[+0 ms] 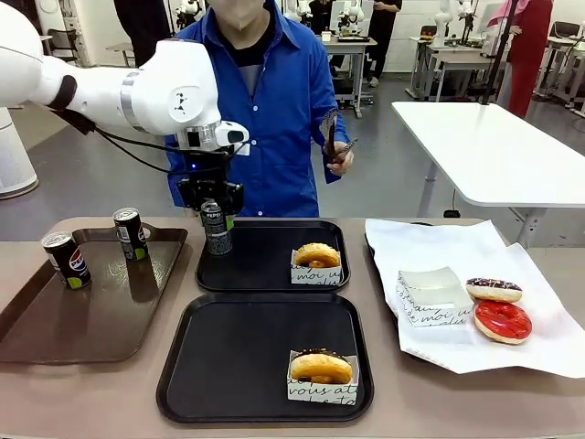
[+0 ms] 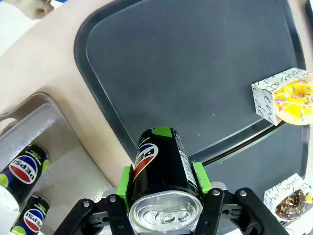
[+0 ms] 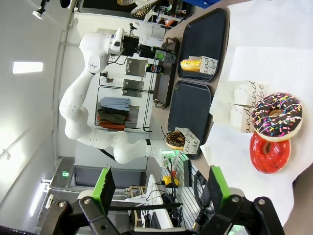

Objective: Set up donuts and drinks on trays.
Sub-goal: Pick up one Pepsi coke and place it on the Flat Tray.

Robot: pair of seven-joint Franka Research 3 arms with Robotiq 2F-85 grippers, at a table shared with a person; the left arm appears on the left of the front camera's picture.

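The left tool (image 2: 164,183) grips a black can (image 1: 217,230) with the Pepsi logo at the left rim of the far black tray (image 1: 265,274); I cannot tell if the can touches it. That tray carries a glazed donut (image 1: 317,254), its box reading "moi". The near black tray (image 1: 233,366) carries a chocolate donut (image 1: 320,366), its box reading "vous". Two Pepsi cans (image 1: 67,261) stand on the brown tray (image 1: 101,320). The right tool (image 3: 159,188) is wide and holds nothing.

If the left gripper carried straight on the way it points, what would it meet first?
The can in the left gripper would likely touch down first on the far black tray, near its left rim; depth is unclear.
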